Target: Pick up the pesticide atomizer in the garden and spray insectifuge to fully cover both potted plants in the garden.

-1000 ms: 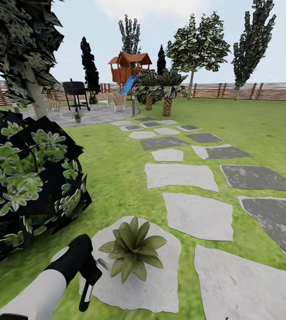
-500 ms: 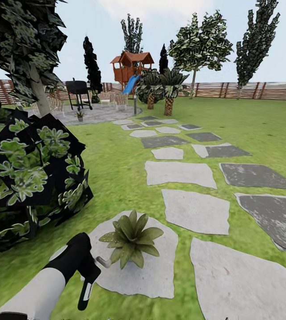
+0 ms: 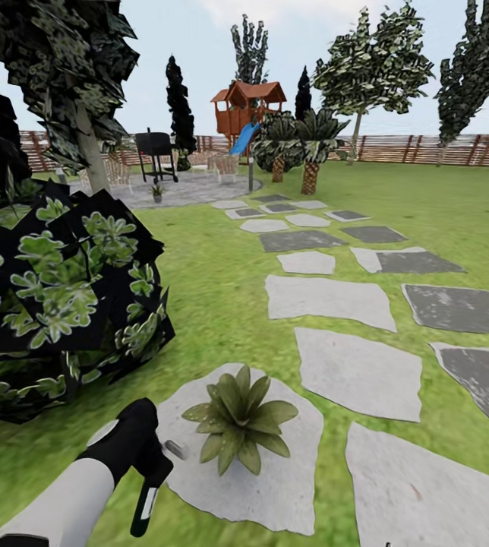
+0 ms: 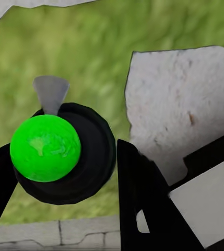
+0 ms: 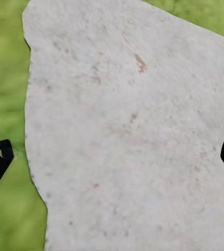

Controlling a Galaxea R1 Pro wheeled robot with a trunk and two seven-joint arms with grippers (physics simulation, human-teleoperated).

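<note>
A green lawn garden (image 3: pixel 214 281) with pale and dark grey stepping stones is stretching toward a brown slatted fence (image 3: pixel 427 149). At the left, a big dark shrub with striped green leaves (image 3: pixel 55 296) is crowding the grass. The left gripper (image 3: pixel 147 486) is clamping a dark round bottle with a bright green top (image 4: pixel 46 149), the atomizer, beside the near potted plant of pointed green leaves (image 3: pixel 241 418) sitting on a pale stone (image 3: pixel 290 471). A second small potted plant (image 3: pixel 156 192) is standing far off on the round grey patio. The right gripper (image 5: pixel 112 157) is hanging with fingertips spread wide over a pale stone.

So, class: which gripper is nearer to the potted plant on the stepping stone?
Left. The left gripper hangs just beside the potted plant, over its stepping stone. The right gripper looks down on another bare stone.
</note>
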